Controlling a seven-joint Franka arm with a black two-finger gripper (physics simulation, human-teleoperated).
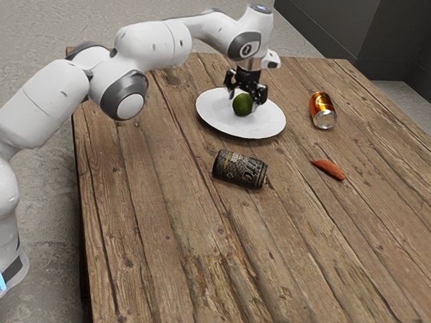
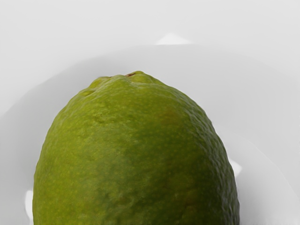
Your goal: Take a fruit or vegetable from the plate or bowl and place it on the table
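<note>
The lime [image 1: 242, 105] is at the white plate [image 1: 269, 125], under the black pincer [image 1: 243, 100]; I cannot tell how far open that is or whether it grips the fruit. 2 cans, 1 dark [image 1: 239, 169], 1 orange [image 1: 321, 108], lie on the desk [image 1: 182, 227].

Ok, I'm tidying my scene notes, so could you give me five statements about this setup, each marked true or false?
1. The lime is on bare wood, away from the white plate. False: it is at the plate.
2. The pincer is at the lime. True.
3. The dark can stands upright. False: it lies on its side.
4. The orange-red carrot-like piece lies on the wooden table. True.
5. The orange can is off the plate. True.
</note>
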